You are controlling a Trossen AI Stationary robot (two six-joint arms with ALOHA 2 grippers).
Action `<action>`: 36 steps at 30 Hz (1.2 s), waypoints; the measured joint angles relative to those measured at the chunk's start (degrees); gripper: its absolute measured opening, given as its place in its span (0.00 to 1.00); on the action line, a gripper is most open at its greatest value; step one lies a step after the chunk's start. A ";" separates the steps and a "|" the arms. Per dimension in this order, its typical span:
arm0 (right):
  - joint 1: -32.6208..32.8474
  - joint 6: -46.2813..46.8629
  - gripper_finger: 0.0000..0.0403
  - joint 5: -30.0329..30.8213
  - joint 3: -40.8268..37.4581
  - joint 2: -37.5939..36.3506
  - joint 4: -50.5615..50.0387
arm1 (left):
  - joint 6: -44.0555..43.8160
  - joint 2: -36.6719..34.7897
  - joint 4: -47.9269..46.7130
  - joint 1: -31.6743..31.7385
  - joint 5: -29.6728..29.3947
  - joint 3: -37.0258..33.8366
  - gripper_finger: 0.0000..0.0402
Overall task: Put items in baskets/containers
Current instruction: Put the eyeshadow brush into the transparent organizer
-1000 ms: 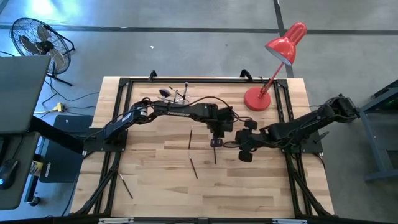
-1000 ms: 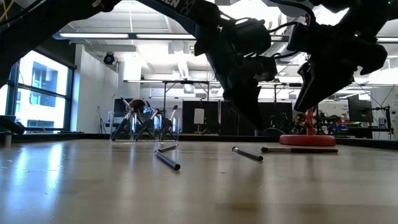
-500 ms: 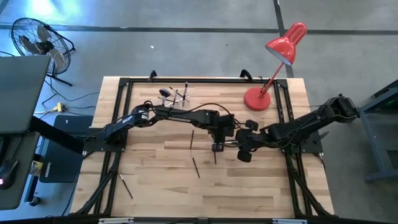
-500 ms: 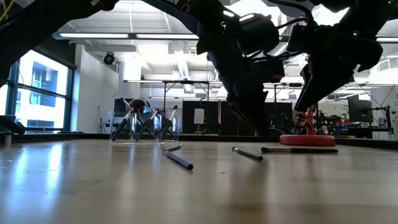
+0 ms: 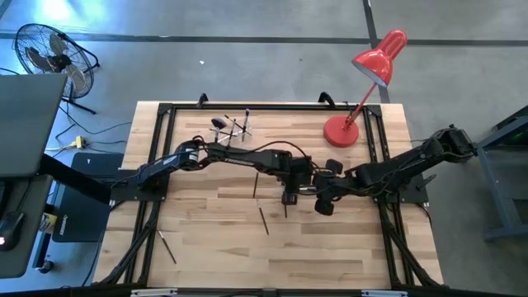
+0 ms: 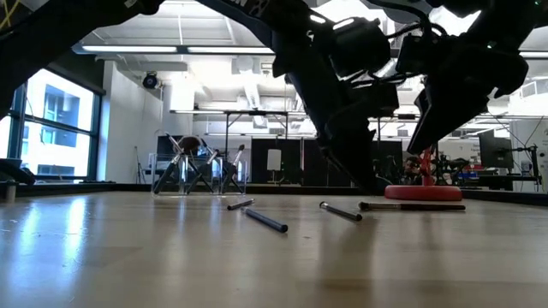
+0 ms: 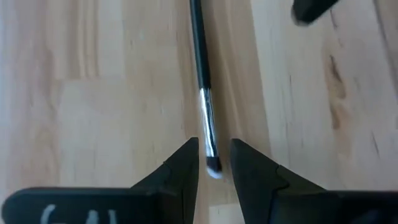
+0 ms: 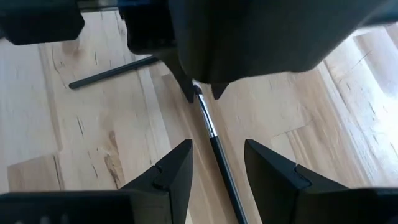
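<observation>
The left gripper (image 7: 209,163) has opened to a narrow gap around a brush (image 7: 203,87) mid-tabletop; right gripper (image 8: 217,163) waits part open, empty. No grasp yet.

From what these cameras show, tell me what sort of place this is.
Probably a robotics lab or workshop. A wooden table with a black frame stands on bare concrete, a floor fan beside it, and the low view shows an open hall with ceiling lights, benches and monitors behind.
</observation>
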 joint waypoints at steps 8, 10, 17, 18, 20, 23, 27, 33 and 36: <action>0.00 0.00 0.35 -1.60 0.00 -0.01 -0.51 | 0.72 -0.18 3.92 0.07 -0.51 -4.70 0.17; 0.00 0.00 0.35 -1.74 0.00 0.00 -0.44 | 0.04 -0.43 5.04 0.09 -0.43 -6.06 0.14; 0.02 -0.55 0.35 -2.54 0.00 0.00 -4.64 | -2.75 -0.59 8.10 0.28 1.53 -8.53 0.02; 0.02 -1.11 0.35 -2.53 0.00 0.00 -6.03 | -2.99 -0.57 8.25 0.48 1.71 -8.57 0.02; 0.02 -1.38 0.36 -2.50 0.00 0.00 -8.06 | -3.22 -0.52 8.38 0.62 2.72 -8.60 0.01; 0.01 -2.52 0.37 -2.44 0.00 0.05 -7.76 | -3.74 -0.42 8.55 1.28 4.66 -8.64 0.01; 0.00 -5.04 0.40 -2.56 0.00 2.31 -5.66 | -4.91 -0.36 8.97 1.80 4.99 -8.72 0.00; 0.00 -7.68 0.43 -0.99 0.00 9.79 -0.49 | -5.53 -0.24 8.80 2.63 6.36 -7.94 0.00; 0.00 -7.74 0.43 1.39 0.00 12.44 2.78 | -6.69 -0.16 8.35 2.75 8.18 -7.70 0.00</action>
